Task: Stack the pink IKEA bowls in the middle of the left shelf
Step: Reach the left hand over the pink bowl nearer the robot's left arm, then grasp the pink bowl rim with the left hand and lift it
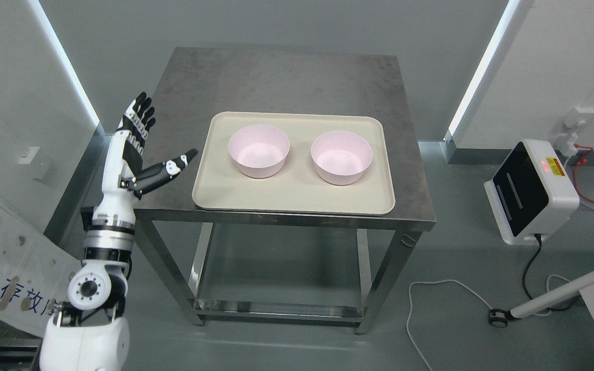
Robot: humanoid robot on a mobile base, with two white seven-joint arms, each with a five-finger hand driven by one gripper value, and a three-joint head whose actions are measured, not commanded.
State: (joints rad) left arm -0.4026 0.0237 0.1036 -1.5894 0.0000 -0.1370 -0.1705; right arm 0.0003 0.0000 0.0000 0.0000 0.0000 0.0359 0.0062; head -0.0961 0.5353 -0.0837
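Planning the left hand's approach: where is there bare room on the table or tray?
Bare steel behind the tray up to the table back edge, and a strip between left hand and tray. Tray front is free. Tightest: between the left bowl and right bowl.

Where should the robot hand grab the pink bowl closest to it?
Probably by the left rim of the left pink bowl, coming from the left, where the open left robot hand is moving. The bowl stands upright, mouth up, apart from the right pink bowl, so its thin rim is free to pinch.

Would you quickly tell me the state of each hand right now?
Left hand: open, fingers spread, holding nothing.
Right hand: not in view.
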